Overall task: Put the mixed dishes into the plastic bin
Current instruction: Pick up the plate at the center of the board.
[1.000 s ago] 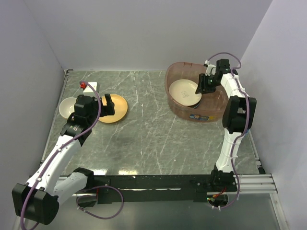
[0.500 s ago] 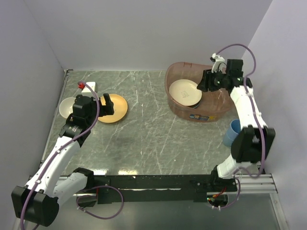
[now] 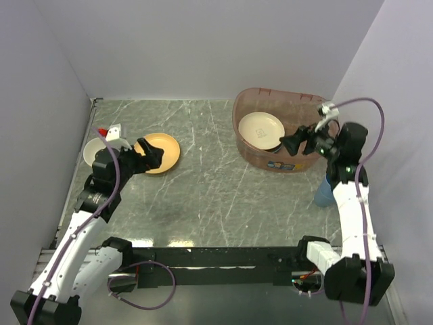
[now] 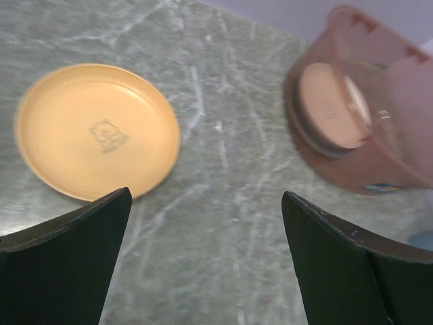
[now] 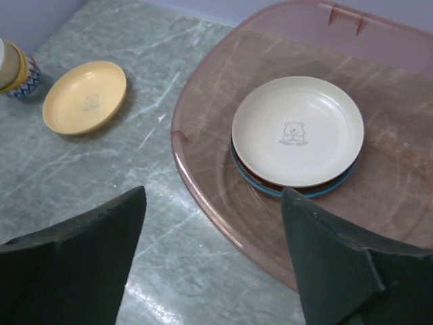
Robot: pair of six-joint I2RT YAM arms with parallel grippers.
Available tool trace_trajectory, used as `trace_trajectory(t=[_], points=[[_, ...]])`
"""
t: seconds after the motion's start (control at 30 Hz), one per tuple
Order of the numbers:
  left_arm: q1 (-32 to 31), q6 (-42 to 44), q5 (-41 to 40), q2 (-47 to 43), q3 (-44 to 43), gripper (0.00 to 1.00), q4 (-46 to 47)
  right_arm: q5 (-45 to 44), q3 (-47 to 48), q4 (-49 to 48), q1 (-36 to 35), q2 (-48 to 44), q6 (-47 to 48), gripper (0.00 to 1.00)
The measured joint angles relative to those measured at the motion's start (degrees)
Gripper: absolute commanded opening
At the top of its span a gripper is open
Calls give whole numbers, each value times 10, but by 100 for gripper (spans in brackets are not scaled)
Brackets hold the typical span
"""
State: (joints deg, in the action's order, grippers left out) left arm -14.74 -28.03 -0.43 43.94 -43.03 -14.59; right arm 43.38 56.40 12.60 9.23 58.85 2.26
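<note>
The plastic bin point(image 3: 306, 110) stands at the back right, and a cream plate point(image 5: 298, 128) lies in it on top of a blue-rimmed dish point(image 5: 284, 189). My right gripper point(image 3: 292, 145) hovers open and empty over the bin's near rim point(image 5: 196, 196). The yellow-orange plate point(image 3: 164, 150) lies on the table at the left. My left gripper point(image 3: 150, 154) is over its near edge, open and empty. A cream bowl point(image 3: 93, 150) sits left of that plate, partly behind my left arm; it is stacked in a yellow bowl and a blue-and-white patterned one. A light blue cup point(image 3: 325, 191) stands right of the bin.
Grey walls close the table at the back and both sides. The marble tabletop point(image 3: 216, 183) lies between the yellow plate and the bin. The blue cup is close beside my right forearm point(image 3: 352, 196).
My right arm has drawn back out of the bin toward the near right and its jaws have opened wider. The blue cup came into view. My left arm shifted slightly nearer.
</note>
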Motion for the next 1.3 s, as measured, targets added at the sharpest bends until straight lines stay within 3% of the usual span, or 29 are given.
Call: trace_trajectory(t=[0.17, 0.37, 0.7, 0.77, 1.23, 1.3], points=[[0, -85, 40, -24, 25, 99, 2, 51, -113, -74, 38, -58, -32, 93], [0, -195, 49, -16, 82, 99, 0, 88, -136, -107, 64, -56, -53, 94], [0, -343, -46, 123, 77, 98, -71, 101, -136, -115, 67, -54, -59, 95], [0, -364, -73, 164, 64, 89, -90, 101, -136, -115, 67, -53, -59, 95], [24, -417, -164, 409, -18, 63, -64, 101, -136, -115, 68, -52, -58, 95], [31, -417, -165, 433, -23, 50, -54, 101, -136, -115, 68, -52, -58, 95]])
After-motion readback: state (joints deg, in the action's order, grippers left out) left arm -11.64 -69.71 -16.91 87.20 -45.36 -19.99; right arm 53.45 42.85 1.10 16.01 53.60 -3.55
